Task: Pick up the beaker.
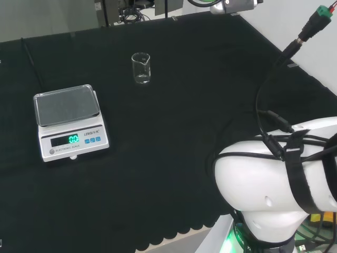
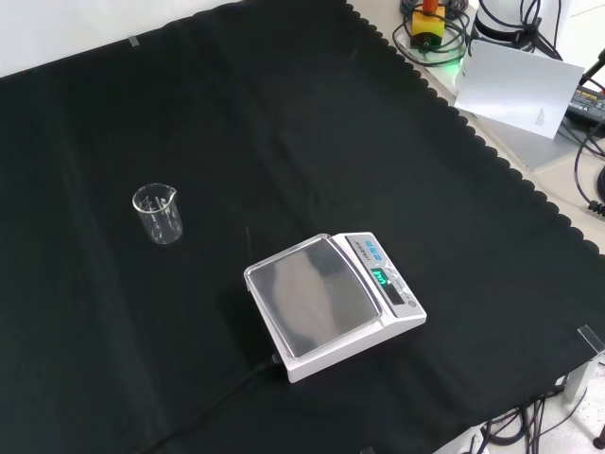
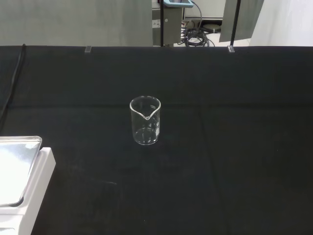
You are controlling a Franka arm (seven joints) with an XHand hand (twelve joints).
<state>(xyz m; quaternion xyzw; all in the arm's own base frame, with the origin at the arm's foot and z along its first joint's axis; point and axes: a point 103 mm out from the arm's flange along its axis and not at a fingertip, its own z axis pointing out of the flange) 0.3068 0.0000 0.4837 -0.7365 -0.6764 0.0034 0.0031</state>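
A small clear glass beaker (image 1: 141,68) stands upright on the black cloth, far back in the head view. In the front view the beaker (image 2: 159,214) sits at the left, apart from everything else. The wrist view faces the beaker (image 3: 145,121) from some distance, its spout turned toward the camera, and it looks empty. Nothing touches it.
A white scale (image 1: 69,122) with a steel pan stands left of the beaker in the head view, its cable running back over the cloth. In the front view the scale (image 2: 333,303) sits near the front. The arm's white link (image 1: 274,174) rises at the head view's lower right.
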